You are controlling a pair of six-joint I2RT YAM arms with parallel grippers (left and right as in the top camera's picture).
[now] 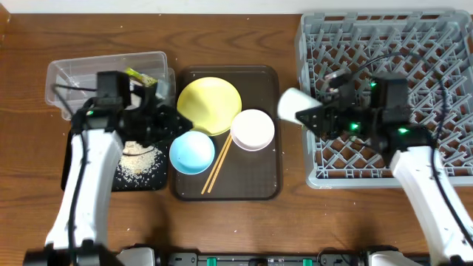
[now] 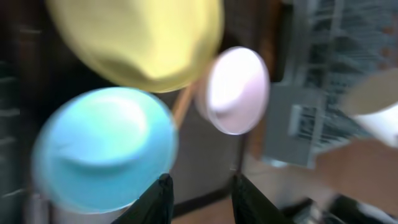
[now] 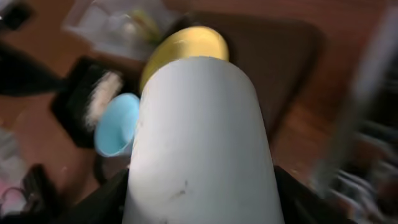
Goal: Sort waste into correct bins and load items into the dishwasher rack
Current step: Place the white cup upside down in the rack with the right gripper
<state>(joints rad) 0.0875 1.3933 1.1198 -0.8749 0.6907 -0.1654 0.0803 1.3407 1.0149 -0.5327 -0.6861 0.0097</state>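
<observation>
My right gripper is shut on the small pale cup, holding it on its side just left of the grey dishwasher rack. The cup fills the right wrist view between the dark fingers. My left gripper hovers open and empty at the upper left rim of the light blue bowl. In the left wrist view the blue bowl lies just left of the gripper. The yellow plate, white bowl and chopsticks rest on the tray.
The dishes sit on a dark brown serving tray at the middle. A clear tub at the back left holds a green-and-orange wrapper. In front of it, a black tray holds white rice bits.
</observation>
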